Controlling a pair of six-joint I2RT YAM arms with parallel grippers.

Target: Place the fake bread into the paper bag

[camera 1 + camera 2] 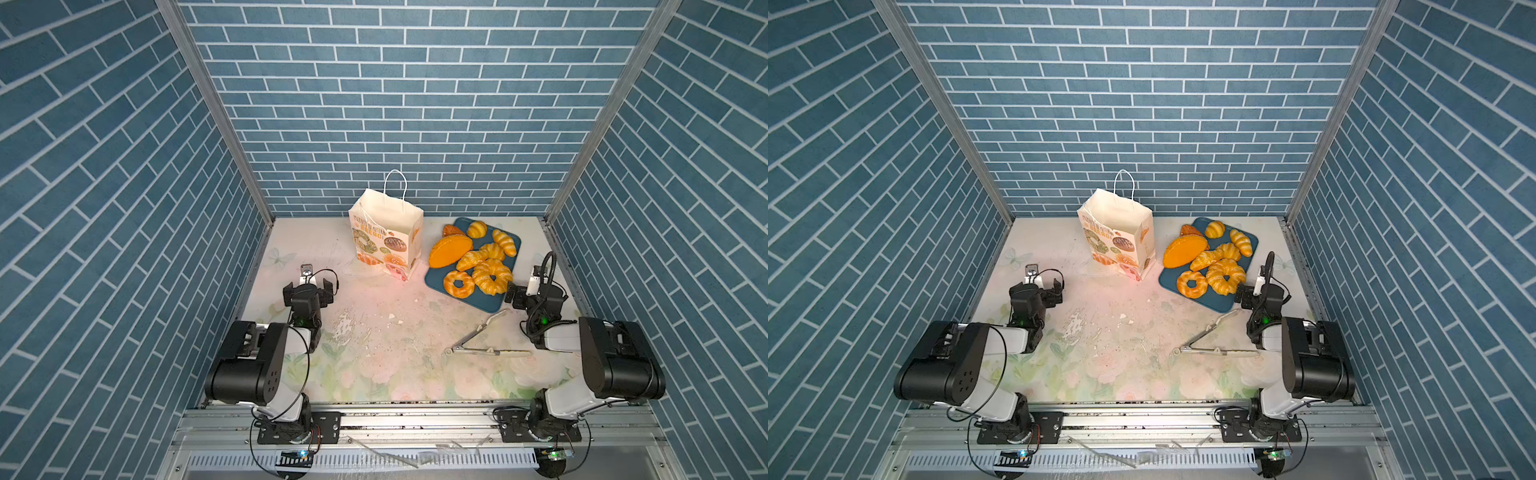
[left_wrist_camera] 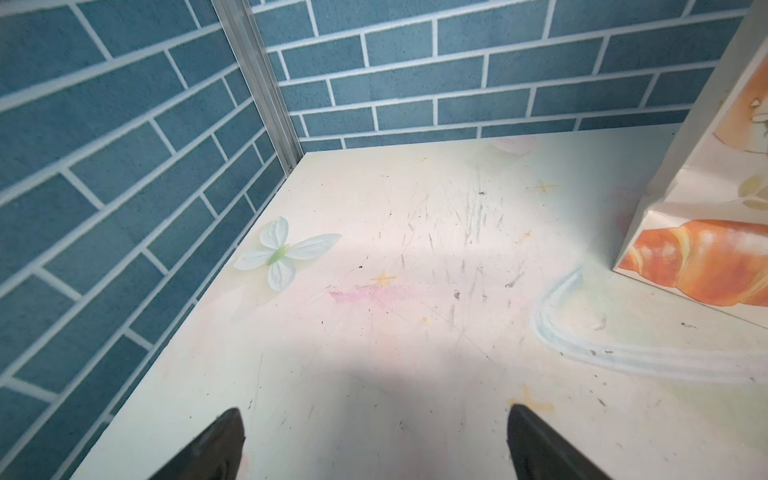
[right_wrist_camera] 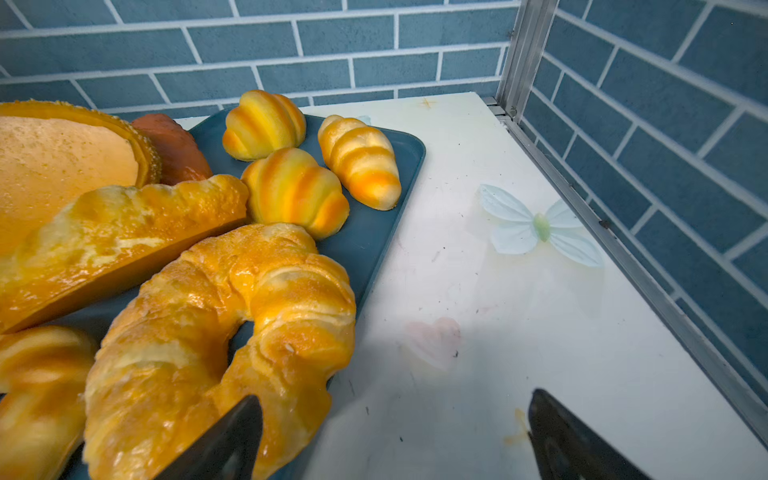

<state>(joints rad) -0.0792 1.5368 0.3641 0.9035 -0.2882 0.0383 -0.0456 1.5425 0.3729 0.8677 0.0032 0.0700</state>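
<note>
Task at its outset. All the fake bread (image 1: 471, 259) lies on the blue tray (image 1: 482, 301), beside the upright paper bag (image 1: 386, 237), whose partly hidden interior appears empty. Left claw (image 2: 374, 409) and right claw (image 3: 395, 395) both gape wide, holding nothing; every piece is yet to be bagged.

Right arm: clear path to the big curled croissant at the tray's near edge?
Probably yes. The right gripper is open and right beside the big curled croissant, which lies at the edge of the tray. Nothing sits between them.
</note>
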